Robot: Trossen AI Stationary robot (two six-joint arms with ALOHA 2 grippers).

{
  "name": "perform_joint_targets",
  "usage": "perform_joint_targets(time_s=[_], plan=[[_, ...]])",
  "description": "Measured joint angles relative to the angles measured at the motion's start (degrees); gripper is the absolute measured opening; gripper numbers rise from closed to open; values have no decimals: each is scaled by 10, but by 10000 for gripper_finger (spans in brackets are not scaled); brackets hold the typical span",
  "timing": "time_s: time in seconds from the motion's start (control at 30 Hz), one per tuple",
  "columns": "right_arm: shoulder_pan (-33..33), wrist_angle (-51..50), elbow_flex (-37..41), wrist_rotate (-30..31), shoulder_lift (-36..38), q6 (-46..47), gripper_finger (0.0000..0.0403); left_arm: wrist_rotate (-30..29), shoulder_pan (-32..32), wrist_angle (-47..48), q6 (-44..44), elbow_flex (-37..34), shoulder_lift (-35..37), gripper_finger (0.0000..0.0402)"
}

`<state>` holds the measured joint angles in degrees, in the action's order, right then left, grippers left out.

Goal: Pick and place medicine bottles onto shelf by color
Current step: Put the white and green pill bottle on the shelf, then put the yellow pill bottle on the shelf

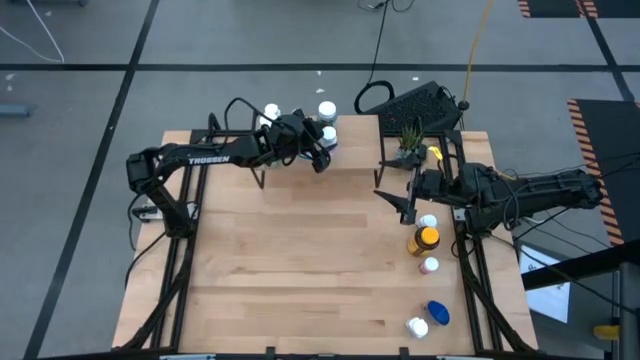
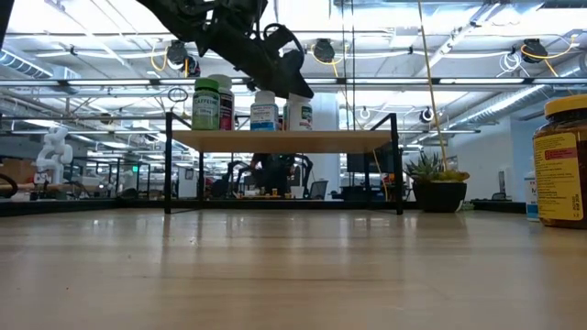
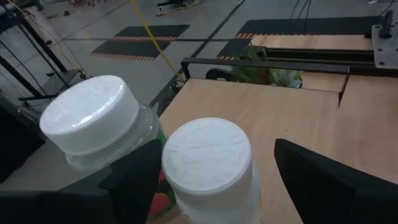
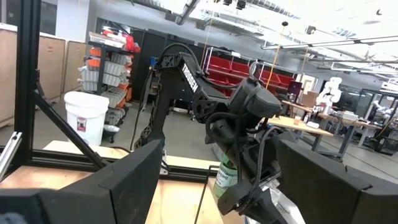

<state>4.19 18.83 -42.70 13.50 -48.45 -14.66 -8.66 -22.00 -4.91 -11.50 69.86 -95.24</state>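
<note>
The shelf [image 2: 284,139] stands at the table's far middle with several medicine bottles on its board: a green one [image 2: 206,105], a blue-labelled white one [image 2: 264,110] and a white one [image 2: 298,112]. My left gripper [image 1: 322,155] reaches over the shelf, open. Its fingers stand either side of a white-capped bottle [image 3: 208,158], which stands upright on the board. A second white-capped bottle [image 3: 90,115] stands just beyond one finger [image 3: 134,180]. My right gripper [image 1: 400,200] is open and empty over the table's right part. My left gripper is open around the white-capped bottle, coming from above and slanting. One finger [image 3: 140,177] lies close beside the bottle's side; I cannot tell whether it touches. The other finger [image 3: 329,180] stands clearly apart from it.
More bottles stand along the table's right side: an amber one [image 1: 424,240], a white one [image 1: 428,222], a small one [image 1: 430,265], a blue one [image 1: 437,313] and a white one [image 1: 417,326]. A potted plant [image 1: 408,150] stands at the far right.
</note>
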Motion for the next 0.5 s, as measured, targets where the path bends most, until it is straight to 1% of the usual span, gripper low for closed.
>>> perform_joint_targets(time_s=[0.27, 0.33, 0.4, 0.5], plan=[[0, -9, 0, 0, 0, -11, 313, -6, 0, 3, 0, 0, 22, 326], [0, -13, 0, 0, 0, -11, 313, -7, 2, 20, 9, -1, 36, 326], [0, -19, 0, 0, 0, -18, 313, -9, 10, 21, 21, 0, 52, 326], [0, -44, 0, 0, 0, -49, 313, -9, 35, 47, 30, 0, 79, 326]])
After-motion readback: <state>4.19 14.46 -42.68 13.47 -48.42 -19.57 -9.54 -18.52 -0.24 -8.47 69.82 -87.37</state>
